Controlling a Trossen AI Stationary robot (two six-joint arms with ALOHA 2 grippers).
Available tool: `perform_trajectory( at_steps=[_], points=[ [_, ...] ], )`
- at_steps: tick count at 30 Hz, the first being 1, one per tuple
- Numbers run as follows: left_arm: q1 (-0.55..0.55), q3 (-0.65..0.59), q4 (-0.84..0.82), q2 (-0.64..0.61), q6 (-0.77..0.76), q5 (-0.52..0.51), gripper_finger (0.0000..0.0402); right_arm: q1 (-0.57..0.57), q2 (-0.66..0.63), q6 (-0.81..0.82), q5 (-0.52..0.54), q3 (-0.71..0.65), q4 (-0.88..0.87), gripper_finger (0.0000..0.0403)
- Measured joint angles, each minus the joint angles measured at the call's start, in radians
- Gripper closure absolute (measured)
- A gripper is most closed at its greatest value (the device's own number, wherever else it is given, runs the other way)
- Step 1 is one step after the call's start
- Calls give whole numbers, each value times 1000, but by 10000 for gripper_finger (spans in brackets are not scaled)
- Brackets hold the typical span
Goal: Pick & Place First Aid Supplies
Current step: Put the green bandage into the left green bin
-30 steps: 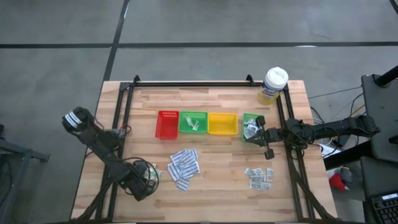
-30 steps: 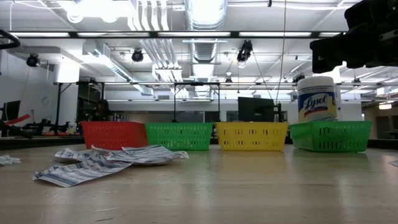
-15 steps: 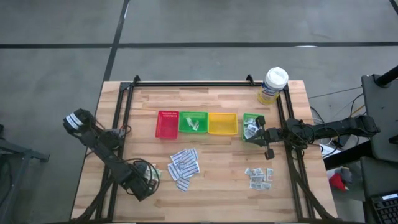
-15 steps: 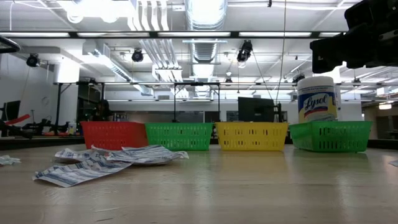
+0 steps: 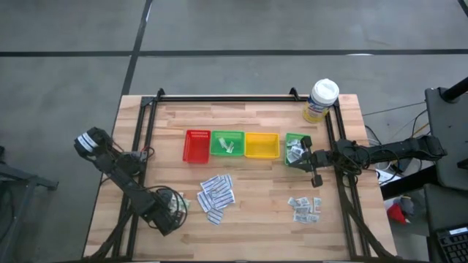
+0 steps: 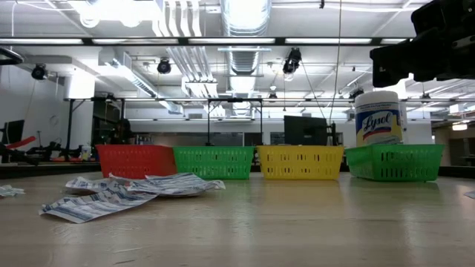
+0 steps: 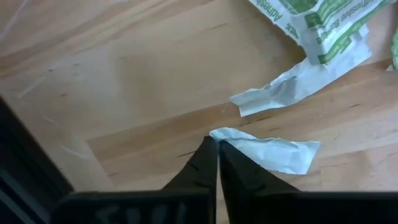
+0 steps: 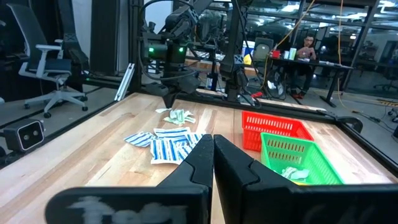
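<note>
Pinching what seems a white packet's (image 7: 267,151) edge, left gripper (image 7: 217,146) closed.

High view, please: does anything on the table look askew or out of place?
The right-hand green tray stands a gap apart from the yellow tray, breaking the otherwise close row, and looks slightly turned out of line. Nothing else stands out.

Bare table (image 5: 267,193) lies between the strip pile (image 5: 216,196) and square packets (image 5: 305,208).
</note>
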Motion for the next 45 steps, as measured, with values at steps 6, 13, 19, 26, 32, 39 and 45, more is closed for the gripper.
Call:
perform_trajectory(
  at_steps=[6, 13, 19, 26, 32, 39, 45],
  points=[
    [0, -2, -1, 0, 1, -6, 400, 0, 0, 0, 0, 0, 0, 394],
    [-1, 24, -56, -31, 41, -7, 401, 0, 0, 0, 0, 0, 0, 394],
    [-2, 99, -174, -78, 102, -10, 401, 0, 1, 0, 0, 0, 0, 394],
    [-1, 179, -192, -110, 226, 25, 402, 0, 1, 0, 0, 0, 0, 394],
    [-1, 230, -128, -112, 421, -68, 402, 0, 1, 0, 0, 0, 0, 394],
    [-1, 228, 81, -112, 749, -413, 401, 0, 1, 0, 0, 0, 0, 394],
    [0, 225, 171, -112, 975, -652, 401, 0, 1, 0, 0, 0, 0, 394]
  ],
)
